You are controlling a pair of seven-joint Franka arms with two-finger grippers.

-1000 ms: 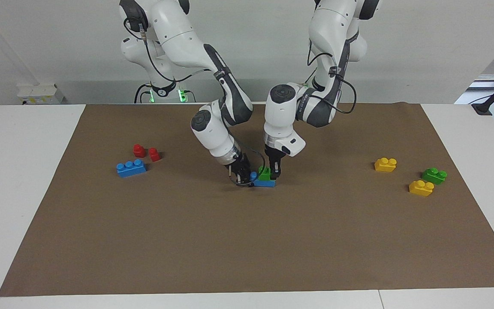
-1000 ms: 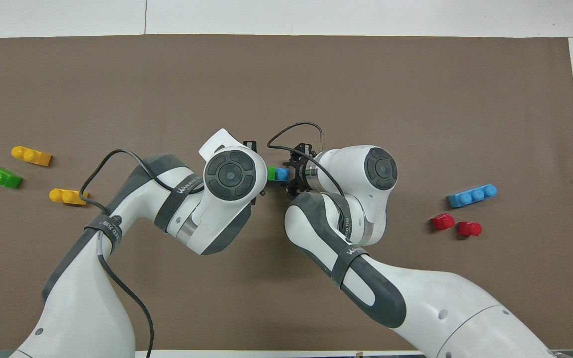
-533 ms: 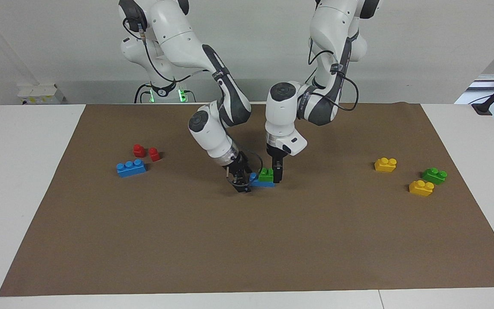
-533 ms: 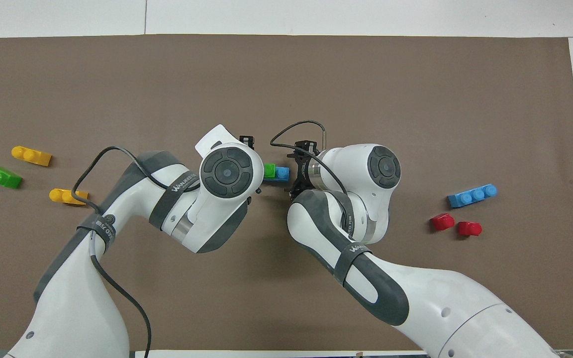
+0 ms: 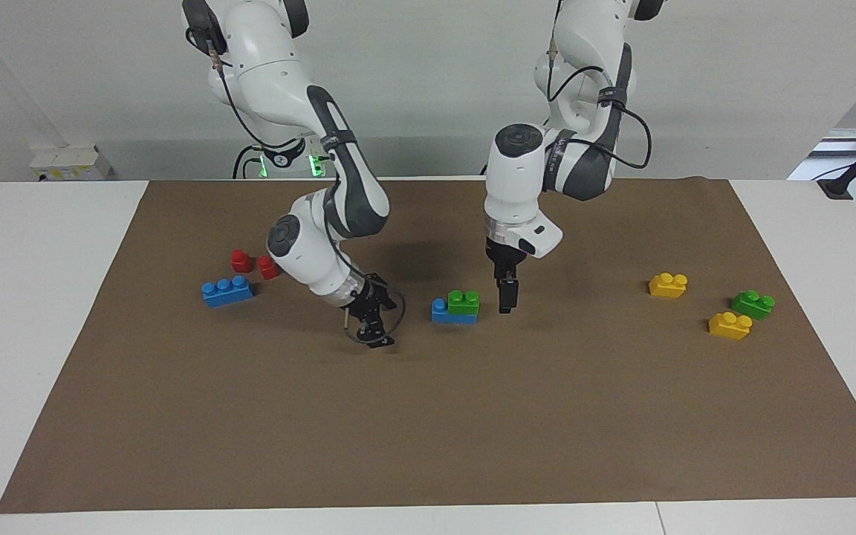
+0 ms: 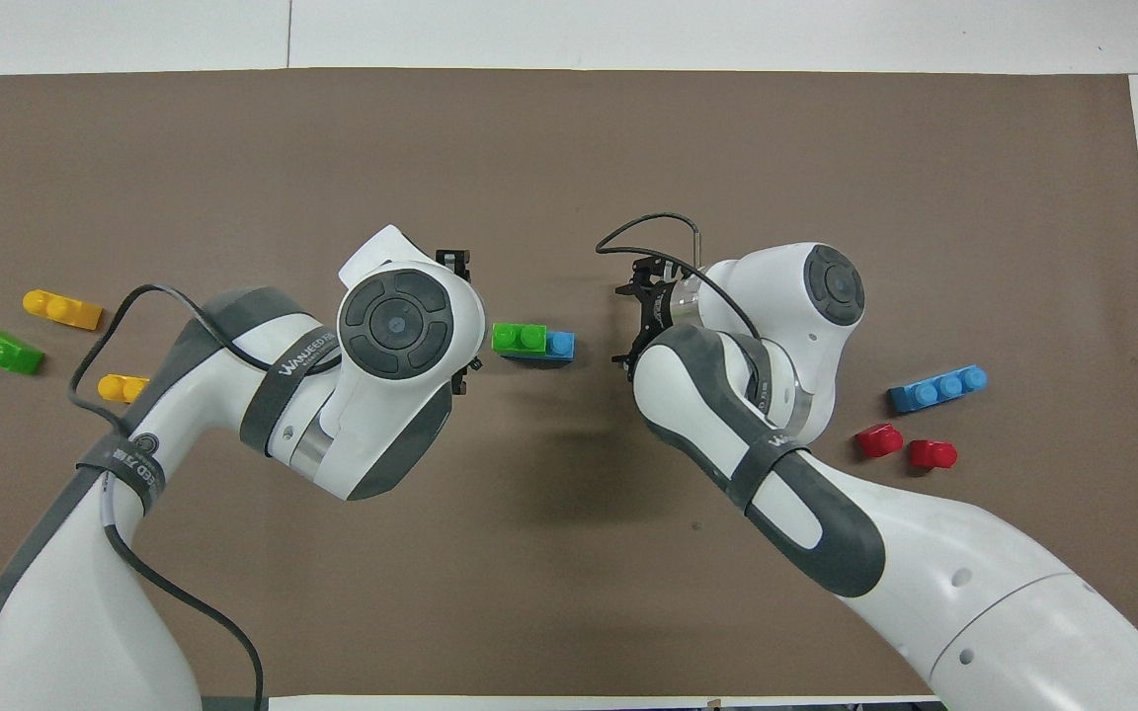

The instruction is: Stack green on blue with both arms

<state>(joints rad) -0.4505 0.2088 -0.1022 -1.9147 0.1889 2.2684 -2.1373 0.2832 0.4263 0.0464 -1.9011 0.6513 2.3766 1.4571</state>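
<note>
Since the earlier frame we have let go and drawn both claws apart: the left claw (image 5: 506, 296) hangs spread beside the stack, the right claw (image 5: 370, 321) spread toward its own end. The green brick (image 5: 464, 301) sits on the blue brick (image 5: 452, 315) mid-surface. Retreat clear, without nudging it.

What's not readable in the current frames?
- Left gripper: in the overhead view its own wrist covers most of it.
- Whether the green brick is pressed fully onto the blue brick: seam too small in both views.
- One yellow brick: overhead, partly covered by the left arm.
- Arm bases: cut off by the frame edge in both views.
</note>
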